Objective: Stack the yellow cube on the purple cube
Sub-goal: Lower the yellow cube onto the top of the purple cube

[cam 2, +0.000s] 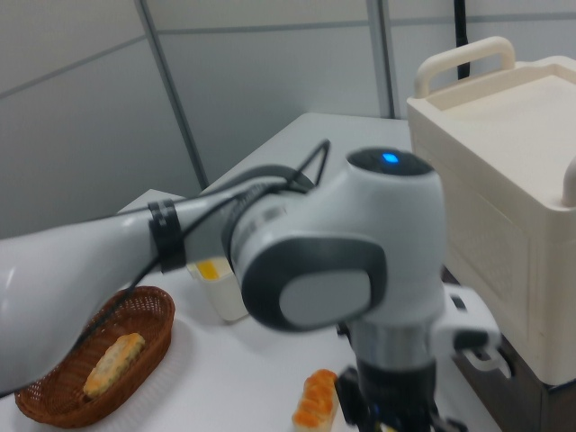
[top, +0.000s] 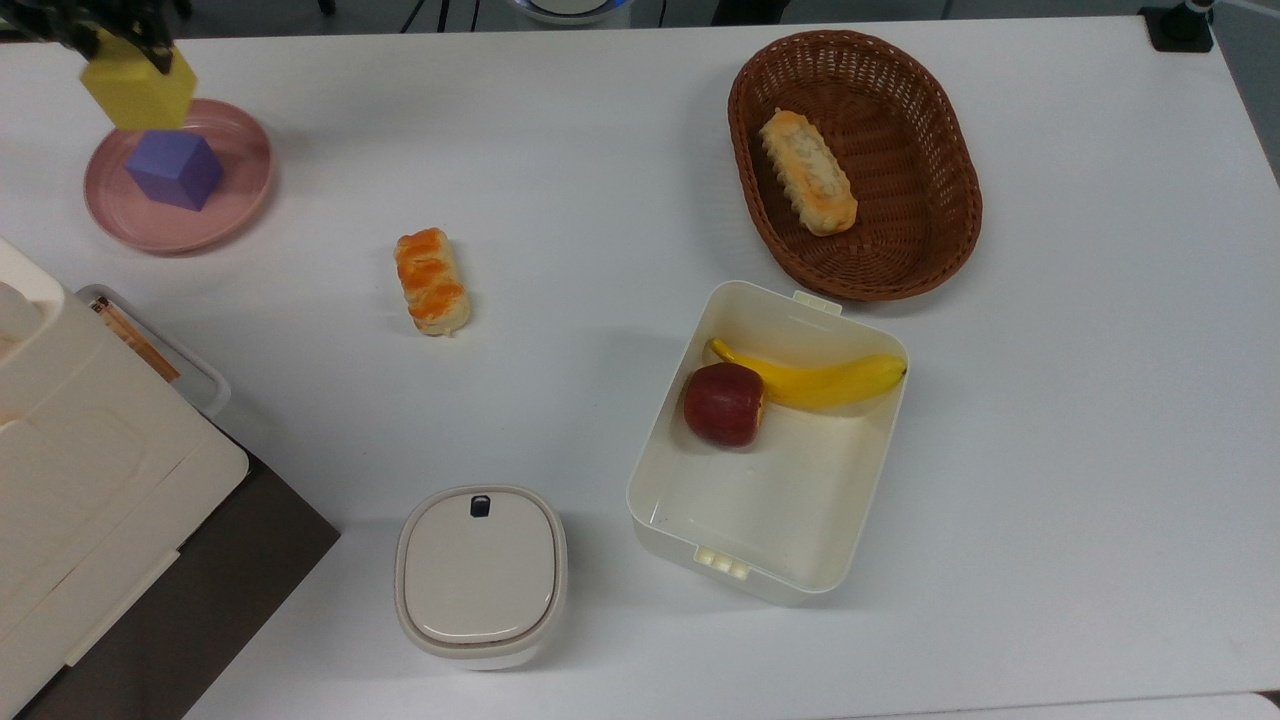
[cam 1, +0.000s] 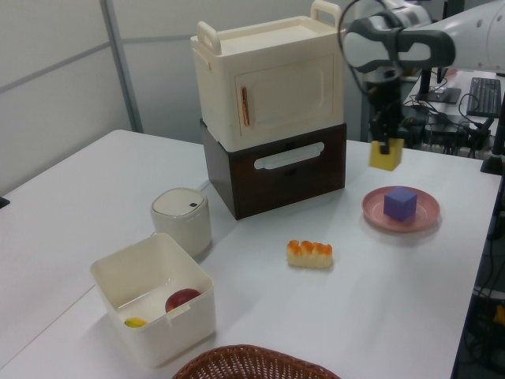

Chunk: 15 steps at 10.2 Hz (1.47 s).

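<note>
In the top view, the matte yellow cube (top: 138, 89) was held by the dark gripper (top: 112, 30) at the top view's upper left, its fingers clenched on the block's top. The cube was seen overlapping the far edge of the matte purple cube (top: 174, 169), which sat on a smooth round pink plate (top: 235, 196). A glazed orange pastry (top: 431, 280) lay on the white table (top: 1050, 450) near the middle. A woven brown oval basket (top: 935, 230) held a crusty bread roll (top: 807, 171). A rectangular white plastic box (top: 800, 510) held a curved banana (top: 815, 378) touching a red apple (top: 724, 403). A rounded lidded cream container (top: 480, 576) stood beside the box.

In the left view, the gripper (cam 1: 386, 140) was seen grasping the yellow cube (cam 1: 386, 155) in the air, above and to the left view's left of the purple cube (cam 1: 400, 204) on the plate (cam 1: 426, 220); the two cubes were apart. A cream handled case (cam 1: 268, 75) was stacked on a dark brown drawer unit (cam 1: 276, 170).

In the right view, the glossy white and grey arm (cam 2: 333, 261) was shown close up, with the pastry (cam 2: 317, 400) and basket (cam 2: 54, 396) below.
</note>
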### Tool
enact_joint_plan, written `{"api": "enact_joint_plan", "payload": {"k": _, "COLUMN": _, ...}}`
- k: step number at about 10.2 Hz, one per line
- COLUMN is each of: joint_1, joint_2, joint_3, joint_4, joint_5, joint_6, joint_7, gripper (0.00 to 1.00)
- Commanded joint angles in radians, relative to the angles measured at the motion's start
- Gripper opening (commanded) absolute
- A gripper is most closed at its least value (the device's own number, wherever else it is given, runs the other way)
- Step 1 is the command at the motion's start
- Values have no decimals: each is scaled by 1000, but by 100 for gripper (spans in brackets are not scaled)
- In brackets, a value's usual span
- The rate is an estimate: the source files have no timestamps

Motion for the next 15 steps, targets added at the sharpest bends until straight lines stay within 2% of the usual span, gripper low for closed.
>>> {"api": "enact_joint_plan", "payload": {"k": 1, "joint_1": -97, "joint_2": 0, "joint_3": 6, "joint_4": -54, "joint_5": -2, "joint_6": 9, "joint_7": -138, "gripper": 0}}
{"api": "enact_joint_plan", "payload": {"k": 3, "joint_1": -117, "joint_2": 59, "joint_3": 6, "joint_4": -54, "joint_5": -2, "joint_6": 62, "joint_7": -161, "gripper": 0}}
{"api": "enact_joint_plan", "payload": {"k": 6, "joint_1": -109, "joint_2": 105, "joint_3": 14, "joint_4": -53, "joint_5": 4, "joint_6": 118, "joint_7": -149, "gripper": 0}}
{"api": "enact_joint_plan", "payload": {"k": 7, "joint_1": -106, "joint_2": 113, "joint_3": 20, "joint_4": -53, "joint_5": 4, "joint_6": 118, "joint_7": -149, "gripper": 6}}
{"api": "enact_joint_plan", "payload": {"k": 8, "joint_1": -102, "joint_2": 118, "joint_3": 20, "joint_4": -53, "joint_5": 3, "joint_6": 116, "joint_7": -151, "gripper": 22}}
{"api": "enact_joint_plan", "payload": {"k": 10, "joint_1": -92, "joint_2": 116, "joint_3": 20, "joint_4": -51, "joint_5": -13, "joint_6": 114, "joint_7": -161, "gripper": 86}}
{"api": "enact_joint_plan", "payload": {"k": 11, "joint_1": -91, "joint_2": 116, "joint_3": 20, "joint_4": -51, "joint_5": -13, "joint_6": 113, "joint_7": -161, "gripper": 100}}
{"api": "enact_joint_plan", "payload": {"k": 15, "joint_1": -88, "joint_2": 93, "joint_3": 26, "joint_4": -37, "joint_5": -10, "joint_6": 99, "joint_7": -151, "gripper": 100}}
